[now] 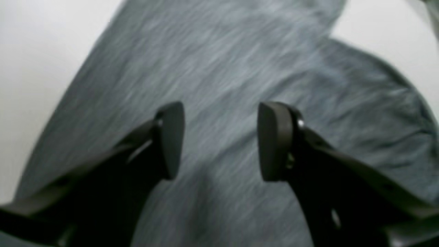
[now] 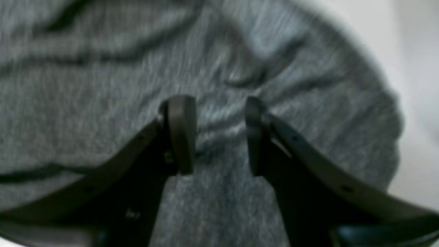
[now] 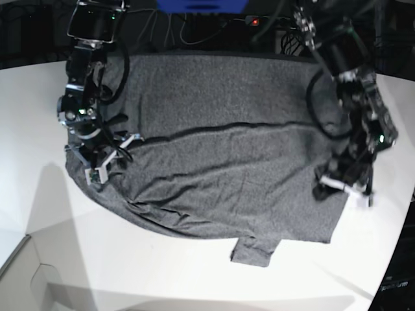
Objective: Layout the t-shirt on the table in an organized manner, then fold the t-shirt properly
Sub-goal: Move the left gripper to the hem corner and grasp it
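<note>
I see the white counter (image 3: 52,214) with the grey t-shirt (image 3: 220,149) spread wide across it, a long crease running through its middle. My left hand (image 1: 221,140) hovers over the cloth, fingers half open, holding nothing. My right hand (image 2: 219,135) sits partly open above bunched wrinkles; the blur suggests nothing is pinched.
</note>
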Available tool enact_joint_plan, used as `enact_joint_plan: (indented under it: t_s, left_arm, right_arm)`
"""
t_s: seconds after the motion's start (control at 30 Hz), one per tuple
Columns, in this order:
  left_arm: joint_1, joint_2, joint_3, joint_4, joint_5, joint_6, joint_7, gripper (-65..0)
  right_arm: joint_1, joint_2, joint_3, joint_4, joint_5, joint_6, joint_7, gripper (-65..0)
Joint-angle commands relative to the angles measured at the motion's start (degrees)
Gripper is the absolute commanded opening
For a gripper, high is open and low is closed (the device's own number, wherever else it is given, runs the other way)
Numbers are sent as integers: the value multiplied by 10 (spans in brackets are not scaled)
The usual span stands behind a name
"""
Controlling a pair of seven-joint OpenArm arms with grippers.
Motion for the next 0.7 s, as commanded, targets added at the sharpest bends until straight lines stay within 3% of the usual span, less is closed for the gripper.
enact_joint_plan:
  t_s: [0.0, 0.07, 0.17, 0.37, 0.57, 0.67]
  left_arm:
    - [-36, -7, 8, -6, -7, -1, -12, -316]
    - [-84, -7, 24, -46, -7, 0, -24, -316]
    - [-159, -7, 67, -139, -3, 10, -85, -316]
    - [-297, -2, 235, -392, 42, 129, -221, -315]
    - [-402, 30, 393, -660, 41, 181, -411, -315]
    - [-415, 52, 449, -723, 41, 186, -442, -315]
  right_arm:
    - [13, 7, 0, 3, 4, 0, 16, -410]
    - [11, 10, 0, -1, 4, 0, 16, -410]
    - [0, 18, 0, 0, 3, 0, 15, -410]
    - [-21, 22, 0, 0, 3, 0, 15, -410]
    - [-46, 22, 0, 8, 3, 0, 14, -410]
    - [-60, 18, 0, 27, 3, 0, 14, -410]
